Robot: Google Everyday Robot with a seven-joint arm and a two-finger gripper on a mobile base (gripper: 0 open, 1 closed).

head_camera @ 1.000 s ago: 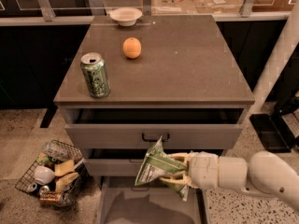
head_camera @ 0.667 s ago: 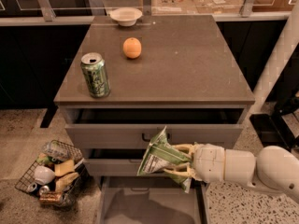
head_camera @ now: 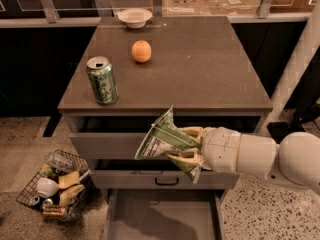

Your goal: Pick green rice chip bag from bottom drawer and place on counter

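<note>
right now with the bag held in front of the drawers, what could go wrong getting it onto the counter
1. The claw holds the green rice chip bag below the counter, its top corner near the front lip; lifting straight up could snag it.
2. The crinkly bag is pinched toward one end and may slip, probably falling into the open bottom drawer.
3. The green can stands near the counter's front left; a wide swing could topple it.

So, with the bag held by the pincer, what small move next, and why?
Probably lift higher: the pincer, shut on the green rice chip bag, hangs before the upper drawers, bag top barely at the counter edge.
</note>
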